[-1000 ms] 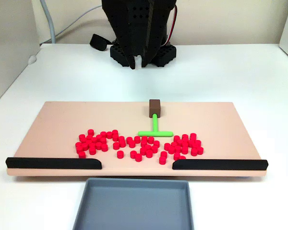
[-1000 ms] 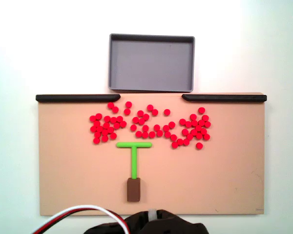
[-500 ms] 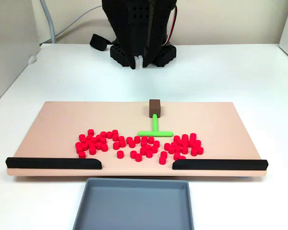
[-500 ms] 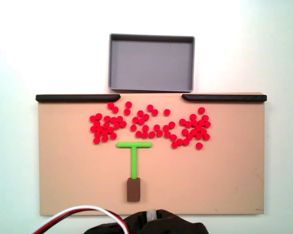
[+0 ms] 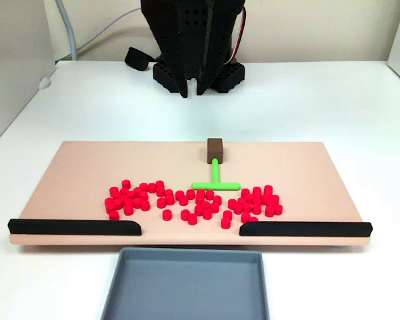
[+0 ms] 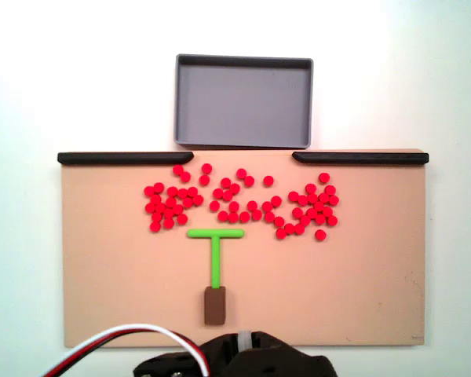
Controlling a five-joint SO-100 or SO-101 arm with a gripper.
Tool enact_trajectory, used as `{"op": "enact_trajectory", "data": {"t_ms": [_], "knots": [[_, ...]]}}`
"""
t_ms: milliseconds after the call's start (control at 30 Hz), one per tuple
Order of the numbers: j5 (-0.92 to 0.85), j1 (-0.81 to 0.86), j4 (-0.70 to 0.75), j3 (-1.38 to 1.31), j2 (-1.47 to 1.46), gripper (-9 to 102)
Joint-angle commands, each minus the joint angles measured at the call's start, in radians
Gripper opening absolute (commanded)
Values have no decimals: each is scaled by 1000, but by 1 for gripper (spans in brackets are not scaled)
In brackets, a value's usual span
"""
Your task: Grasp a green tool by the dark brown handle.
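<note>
Nearest the front-facing fixed camera: a grey tray point(image 5: 187, 283) at 6 o'clock, on the white desk point(image 5: 320, 100). Beyond it, the tan board point(image 5: 87, 167) with two black bars point(image 5: 75, 227) along its near edge and a scatter of red cylinders point(image 5: 193, 203) behind them. Past those, at the board's middle, the green tool point(image 5: 215, 179), lying flat, crossbar just beside the red cylinders, stem running toward 12 o'clock. Capping that stem, the dark brown handle point(image 5: 215, 150), close to the board's far edge and untouched. Farthest back, the claw point(image 5: 193, 90), hanging above the desk well apart from the handle, tips pointing down with only a narrow slit between them (apparently near closed, holding nothing). In the top-down fixed view, the same layout reversed: handle point(image 6: 214, 305) at 6 o'clock, just beside the dark arm.

Judged from this: nothing of the grasp done yet. Left to do: opening, travelling out over the handle, descending, closing on the brown block.
</note>
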Motion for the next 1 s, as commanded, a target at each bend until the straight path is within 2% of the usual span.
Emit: {"op": "enact_trajectory", "data": {"t_ms": [0,467,967], "knots": [[25,-20,-9,-32,3,0],[75,-60,-81,-17,-44,0],[69,-48,-80,38,11,0]]}}
